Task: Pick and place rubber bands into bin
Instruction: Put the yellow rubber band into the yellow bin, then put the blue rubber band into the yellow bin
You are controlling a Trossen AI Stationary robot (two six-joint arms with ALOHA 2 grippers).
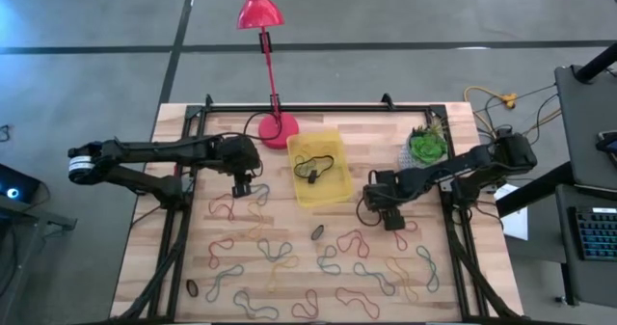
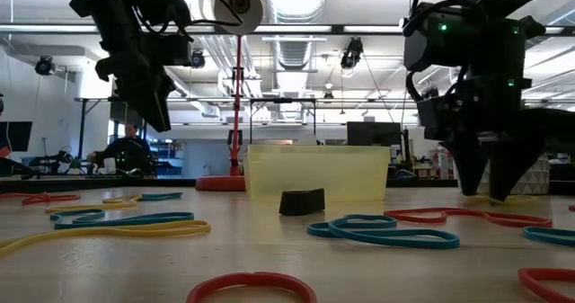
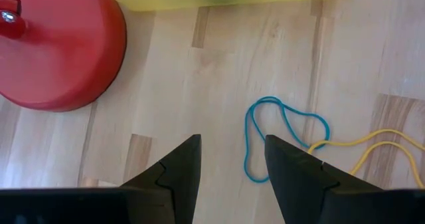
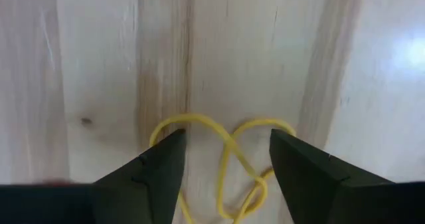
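Note:
Many coloured rubber bands (image 1: 318, 262) lie flat over the near half of the wooden table. The yellow bin (image 1: 329, 194) stands at mid-table and has a few dark bands (image 1: 312, 166) in it. My left gripper (image 1: 243, 186) hangs open above the table to the left of the bin. In the left wrist view a blue band (image 3: 284, 134) and a yellow band (image 3: 372, 151) lie just beside its fingers (image 3: 232, 156). My right gripper (image 1: 393, 219) is open and low over the table to the right of the bin. Its fingers (image 4: 227, 144) stand on either side of a twisted yellow band (image 4: 226, 154).
The red lamp base (image 1: 279, 129) stands at the bin's far left corner, close to my left gripper, with its stem and head (image 1: 258, 12) reaching past the far edge. A white pot with a green plant (image 1: 425, 147) sits at the far right. A black band (image 2: 301, 201) lies near the bin.

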